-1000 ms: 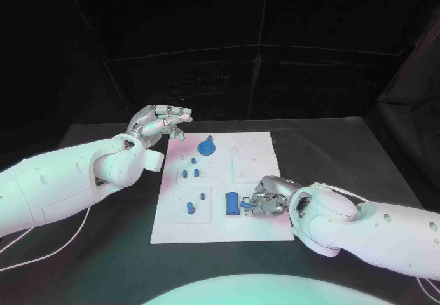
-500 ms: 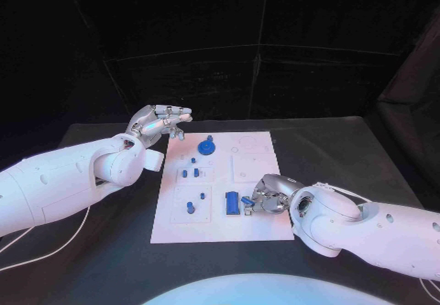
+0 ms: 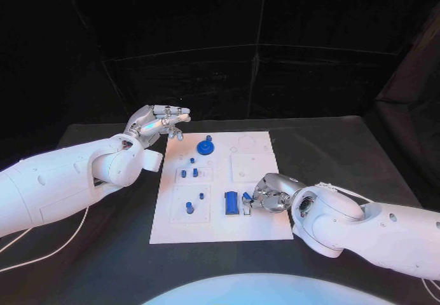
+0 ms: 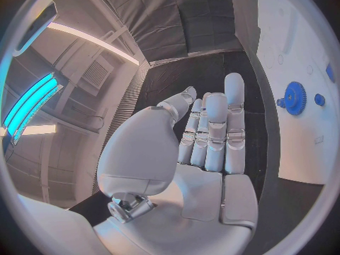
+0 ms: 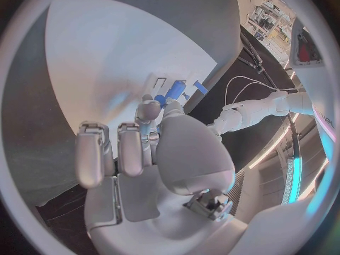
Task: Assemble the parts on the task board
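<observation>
The white task board (image 3: 261,225) lies mid-table. On it are a blue gear (image 3: 205,147), small blue pegs (image 3: 189,172), another blue peg (image 3: 190,206) and a blue rectangular block (image 3: 231,202). My right hand (image 3: 268,196) is low over the board's near right part, just right of the block, and pinches a small blue part (image 3: 246,203) between thumb and a finger. The right wrist view shows that part (image 5: 161,100) at the fingertips (image 5: 148,111), with the block (image 5: 175,88) beyond. My left hand (image 3: 161,121) hovers off the board's far left corner, holding nothing, its fingers (image 4: 215,131) stretched out. The gear (image 4: 294,98) lies beside them.
Black table (image 3: 348,152) surrounds the board on all sides. A white cable (image 3: 46,244) runs over the table under my left arm. The board's right half (image 3: 252,166) has bare recessed squares.
My right hand has edged slightly farther up the board with the small blue part. The left hand has stayed put.
</observation>
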`<state>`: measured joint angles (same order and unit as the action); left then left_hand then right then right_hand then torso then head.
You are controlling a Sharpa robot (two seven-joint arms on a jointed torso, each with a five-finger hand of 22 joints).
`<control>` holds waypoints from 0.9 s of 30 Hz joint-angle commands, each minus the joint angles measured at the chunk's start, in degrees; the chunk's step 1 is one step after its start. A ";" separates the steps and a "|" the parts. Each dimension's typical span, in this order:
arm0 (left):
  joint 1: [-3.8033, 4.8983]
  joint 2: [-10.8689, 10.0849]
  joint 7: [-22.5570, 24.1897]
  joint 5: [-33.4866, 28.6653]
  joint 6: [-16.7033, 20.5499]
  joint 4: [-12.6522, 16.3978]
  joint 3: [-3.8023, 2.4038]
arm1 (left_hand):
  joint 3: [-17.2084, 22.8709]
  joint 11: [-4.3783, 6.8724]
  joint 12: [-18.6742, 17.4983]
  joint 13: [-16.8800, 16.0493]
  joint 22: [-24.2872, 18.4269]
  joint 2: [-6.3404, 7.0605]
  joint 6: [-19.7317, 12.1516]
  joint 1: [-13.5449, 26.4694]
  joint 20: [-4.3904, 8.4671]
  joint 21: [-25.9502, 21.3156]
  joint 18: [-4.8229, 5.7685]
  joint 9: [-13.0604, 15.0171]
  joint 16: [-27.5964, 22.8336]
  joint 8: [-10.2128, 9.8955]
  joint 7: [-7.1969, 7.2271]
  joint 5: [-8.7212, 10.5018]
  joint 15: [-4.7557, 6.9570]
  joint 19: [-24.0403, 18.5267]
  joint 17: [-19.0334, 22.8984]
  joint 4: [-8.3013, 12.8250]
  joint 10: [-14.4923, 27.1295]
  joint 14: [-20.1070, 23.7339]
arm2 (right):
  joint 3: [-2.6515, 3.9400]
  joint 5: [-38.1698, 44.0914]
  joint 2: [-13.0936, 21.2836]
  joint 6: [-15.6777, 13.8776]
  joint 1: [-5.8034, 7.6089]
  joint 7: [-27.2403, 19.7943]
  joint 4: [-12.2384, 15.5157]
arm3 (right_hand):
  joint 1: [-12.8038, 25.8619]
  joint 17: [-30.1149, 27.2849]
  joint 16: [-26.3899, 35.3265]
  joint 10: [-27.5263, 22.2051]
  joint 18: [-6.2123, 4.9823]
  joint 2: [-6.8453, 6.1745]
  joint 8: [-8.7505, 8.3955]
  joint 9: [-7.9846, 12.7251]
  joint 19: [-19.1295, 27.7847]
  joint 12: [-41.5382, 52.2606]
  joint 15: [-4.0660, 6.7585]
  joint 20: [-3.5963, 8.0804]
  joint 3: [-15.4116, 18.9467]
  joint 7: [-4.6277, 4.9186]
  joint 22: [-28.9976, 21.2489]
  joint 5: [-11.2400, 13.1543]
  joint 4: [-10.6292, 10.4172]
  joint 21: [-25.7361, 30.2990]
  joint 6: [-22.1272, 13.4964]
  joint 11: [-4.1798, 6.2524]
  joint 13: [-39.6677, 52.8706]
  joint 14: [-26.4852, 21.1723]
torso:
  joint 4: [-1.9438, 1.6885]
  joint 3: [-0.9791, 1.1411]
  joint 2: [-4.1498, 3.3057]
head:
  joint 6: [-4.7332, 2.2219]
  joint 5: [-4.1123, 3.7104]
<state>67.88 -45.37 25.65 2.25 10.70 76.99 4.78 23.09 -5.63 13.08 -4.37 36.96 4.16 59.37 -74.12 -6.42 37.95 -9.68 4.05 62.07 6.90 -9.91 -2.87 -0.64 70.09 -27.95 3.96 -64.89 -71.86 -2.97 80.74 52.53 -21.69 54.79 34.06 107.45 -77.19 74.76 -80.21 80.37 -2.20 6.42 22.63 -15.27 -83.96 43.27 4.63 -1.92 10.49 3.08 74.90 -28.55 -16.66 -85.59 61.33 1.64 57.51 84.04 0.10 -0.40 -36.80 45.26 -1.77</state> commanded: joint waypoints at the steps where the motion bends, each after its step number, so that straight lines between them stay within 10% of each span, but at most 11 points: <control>1: 0.08 0.01 0.17 -0.17 -0.64 0.05 -0.05 | -0.42 -0.02 0.13 -0.07 -0.09 -0.62 -0.32 0.21 0.03 -0.33 -0.79 0.01 -0.10 0.39 -0.07 0.01 -0.07 0.01 0.06 -0.05 0.56 0.48 | 0.01 -3.01 -0.15 1.95 0.05 1.16 0.11 | 0.82 0.13 -0.42 0.46 0.62 0.02 -0.34 0.21 -1.89 0.31 0.40 0.37 0.32 -0.39 9.93 -0.39 -0.04 -0.23 0.57 -0.09 0.08 3.29 | -0.13 -0.03 0.02 | 0.06 -0.04; 27: 0.08 0.00 0.00 -0.18 -0.78 0.11 -0.05 | -0.53 -0.01 0.21 -0.07 -0.13 -0.72 -0.25 0.37 0.01 -0.38 -0.78 0.03 -0.09 0.47 -0.05 0.01 -0.09 0.03 0.15 -0.21 0.58 0.51 | 0.00 -4.38 -1.72 2.52 0.05 4.11 -0.86 | 1.67 0.28 -0.51 0.54 0.61 0.56 -0.21 0.16 -1.87 0.42 0.42 0.38 0.47 -0.46 9.92 -0.85 0.03 -0.21 0.61 -0.04 0.21 3.31 | -0.05 -0.01 -0.06 | 0.11 0.04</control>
<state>67.87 -45.39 25.51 2.25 10.57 77.03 4.78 22.93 -5.63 13.08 -4.38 36.91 3.95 59.37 -73.91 -6.42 37.95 -9.67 4.05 62.07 7.12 -9.91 -2.87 -0.84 70.08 -27.82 3.80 -64.89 -71.66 -2.93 76.04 50.90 -18.65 54.82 37.37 106.68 -76.18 74.94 -80.42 80.67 -2.20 6.88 22.81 -15.18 -83.96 43.48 4.63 -1.92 10.76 2.78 74.91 -29.06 -16.71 -85.59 61.73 1.53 57.67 84.04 0.02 -0.41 -36.79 45.38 -1.75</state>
